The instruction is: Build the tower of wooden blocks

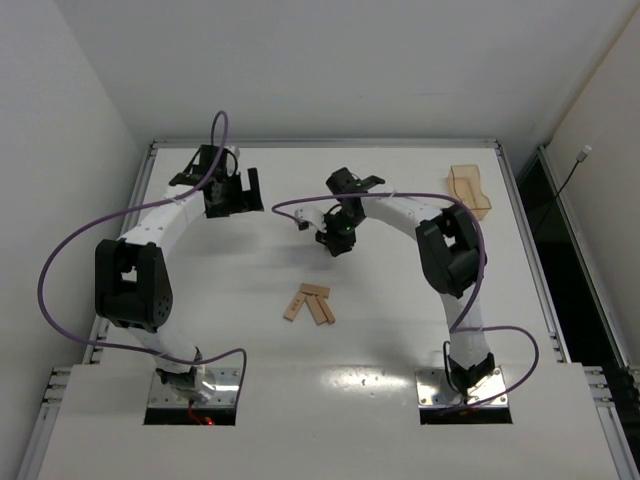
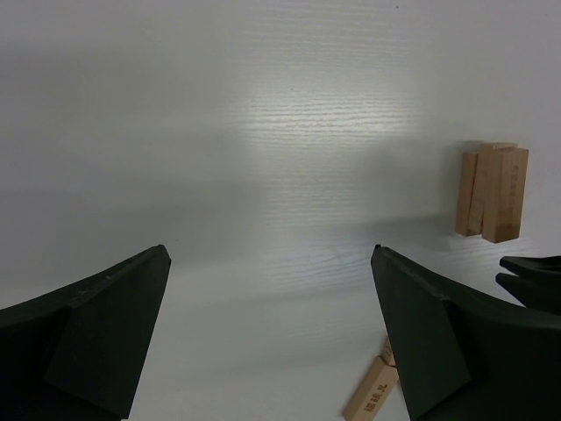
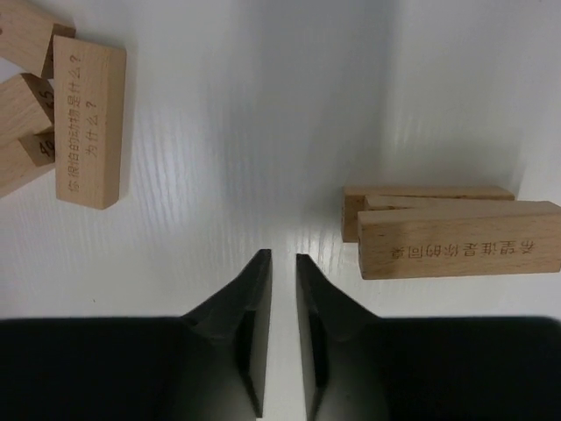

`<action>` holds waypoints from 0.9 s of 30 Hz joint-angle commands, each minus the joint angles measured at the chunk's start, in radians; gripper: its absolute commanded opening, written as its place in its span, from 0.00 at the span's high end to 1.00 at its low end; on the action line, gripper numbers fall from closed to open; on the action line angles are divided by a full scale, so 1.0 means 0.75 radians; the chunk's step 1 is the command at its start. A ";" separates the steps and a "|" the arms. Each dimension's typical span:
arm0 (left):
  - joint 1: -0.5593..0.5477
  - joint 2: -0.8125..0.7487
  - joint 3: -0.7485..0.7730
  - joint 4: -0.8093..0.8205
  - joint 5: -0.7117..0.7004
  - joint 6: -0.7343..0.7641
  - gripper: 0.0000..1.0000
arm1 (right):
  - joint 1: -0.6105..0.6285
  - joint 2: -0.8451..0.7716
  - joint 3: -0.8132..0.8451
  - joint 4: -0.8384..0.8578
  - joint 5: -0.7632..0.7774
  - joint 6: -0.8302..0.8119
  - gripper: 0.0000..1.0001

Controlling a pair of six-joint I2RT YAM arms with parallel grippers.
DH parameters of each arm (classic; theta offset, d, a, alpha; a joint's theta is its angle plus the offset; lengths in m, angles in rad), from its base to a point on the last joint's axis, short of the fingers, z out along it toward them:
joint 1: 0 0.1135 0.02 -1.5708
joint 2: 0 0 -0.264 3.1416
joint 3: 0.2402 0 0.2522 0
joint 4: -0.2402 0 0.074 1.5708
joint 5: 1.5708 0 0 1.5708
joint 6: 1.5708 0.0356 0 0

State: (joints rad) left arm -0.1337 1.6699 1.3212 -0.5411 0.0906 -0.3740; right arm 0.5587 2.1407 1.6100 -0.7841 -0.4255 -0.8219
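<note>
Four loose wood blocks [image 1: 308, 303] lie fanned on the white table; they also show in the right wrist view [image 3: 88, 118], and one shows in the left wrist view [image 2: 372, 395]. The tower [image 3: 451, 230] is a low stack of a few planks just right of my right gripper's tips, apart from them; it also shows in the left wrist view [image 2: 493, 191]. In the top view the right arm hides it. My right gripper [image 3: 283, 259] [image 1: 335, 243] is nearly closed and empty, pointing down at bare table. My left gripper [image 2: 270, 254] [image 1: 238, 195] is wide open and empty over bare table.
A translucent orange-tan tray [image 1: 469, 190] stands at the table's back right. Purple cables loop from both arms. The table's raised rim [image 1: 320, 143] runs along the back and sides. The right gripper's black tips show at the right edge of the left wrist view [image 2: 530, 279].
</note>
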 commanded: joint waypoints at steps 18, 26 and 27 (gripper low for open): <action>-0.167 -0.253 -0.321 0.071 0.137 0.092 0.13 | -0.021 -0.858 -0.788 0.503 0.064 0.469 0.71; -0.482 -0.234 -0.342 -0.092 0.092 0.237 0.14 | -0.174 -0.989 -0.864 0.563 0.467 0.818 0.56; -0.557 -0.253 -0.377 -0.111 0.074 0.237 0.15 | -0.217 -0.989 -0.830 0.536 0.485 0.818 0.56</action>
State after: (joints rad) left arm -0.4679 1.5166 1.0721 -0.5713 0.1707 -0.2390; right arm 0.4500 1.4258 0.9615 -0.4194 -0.1902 -0.3161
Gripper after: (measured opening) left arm 0.855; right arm 0.437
